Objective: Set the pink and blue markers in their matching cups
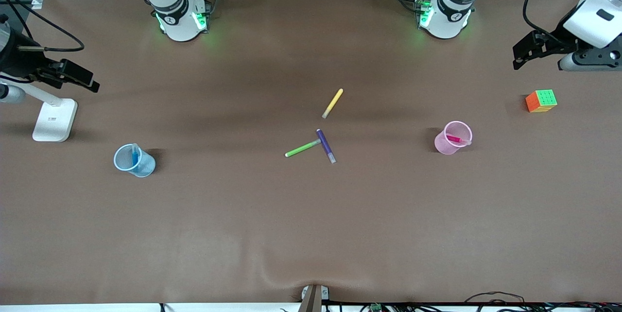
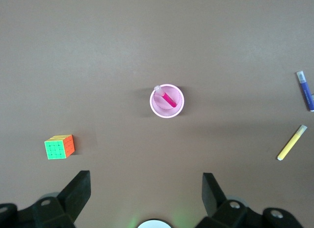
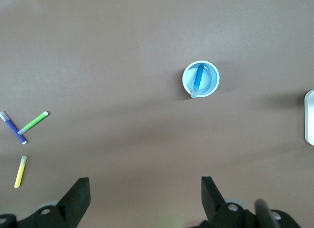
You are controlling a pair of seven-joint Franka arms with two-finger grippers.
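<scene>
The pink marker (image 1: 455,139) stands slanted in the pink cup (image 1: 452,138), its pale cap end leaning on the rim. That cup sits on the brown table (image 1: 311,229) toward the left arm's end, at about six o'clock from the left arm's base. The blue marker (image 1: 134,156) stands in the blue cup (image 1: 134,160) toward the right arm's end, at about seven o'clock from the right arm's base; it too leans against the rim.

Three more pens lie near the middle of the table, between the two cups. The yellow pen (image 1: 333,103) lies alone. At about six o'clock from it lies the purple pen (image 1: 326,146), and the green pen (image 1: 302,148) touches the purple one at its side, stretching away toward eight o'clock.

A colourful cube (image 1: 541,101) sits at about two o'clock from the pink cup, well apart from it. A white stand (image 1: 54,118) rests at about ten o'clock from the blue cup.

The left gripper (image 2: 146,191) hangs high over the left arm's end of the table, its fingers spread wide and holding nothing; its wrist view looks down on the pink cup and the cube. The right gripper (image 3: 145,196) hangs high over the right arm's end, also wide open and empty, looking down on the blue cup.
</scene>
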